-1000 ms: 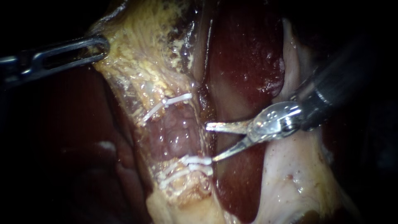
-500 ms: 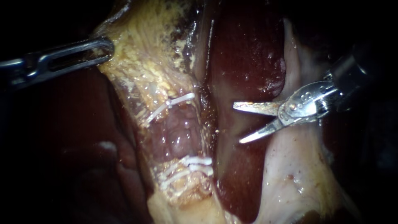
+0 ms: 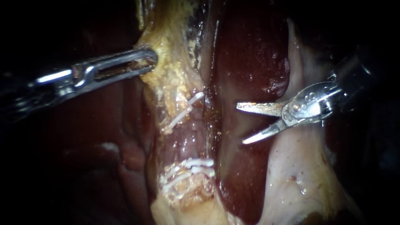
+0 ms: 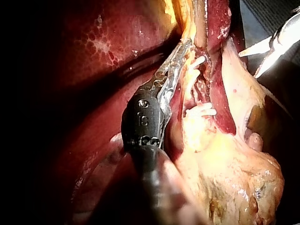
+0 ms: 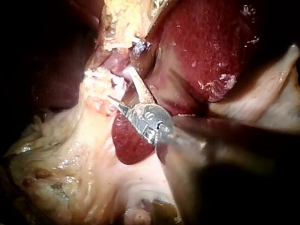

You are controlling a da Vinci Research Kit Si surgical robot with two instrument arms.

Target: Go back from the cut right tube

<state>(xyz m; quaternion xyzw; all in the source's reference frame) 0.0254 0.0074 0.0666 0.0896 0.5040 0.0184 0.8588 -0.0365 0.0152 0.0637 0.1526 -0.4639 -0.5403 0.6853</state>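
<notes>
Tube (image 3: pixel 187 137), pinkish and glistening, runs down the middle of the endoscope view. It is crossed by a white upper clip (image 3: pixel 183 109) and, further down, by the bunched lower clips (image 3: pixel 189 164). Whether the stretch between them is severed cannot be told.

Your right instrument (image 3: pixel 241 124) hangs well clear of the tube on its right side, over the dark red liver (image 3: pixel 250 50). Its two thin blades are spread wide with nothing between them, tips pointing toward the tube. Below its shaft lies a sheet of pale tissue (image 3: pixel 296 166).

Your left instrument (image 3: pixel 148 61) comes in above the upper clip, its long slotted jaws clamped on the yellow tissue (image 3: pixel 171 79) at the tube's upper end.

From the left wrist camera, the left instrument (image 4: pixel 180 49) lies alongside the tube (image 4: pixel 198 91), jaws closed on the yellow edge ahead of it. Both the upper clip (image 4: pixel 197 61) and the lower clips (image 4: pixel 201 111) sit just beside its jaws. The right instrument (image 4: pixel 248 65) is set apart on the far side, blades parted.

From the right wrist camera, the right instrument (image 5: pixel 119 84) shows its blades splayed in a V. The tips are near the clipped yellow tissue (image 5: pixel 101 82), but whether they touch it cannot be told.
</notes>
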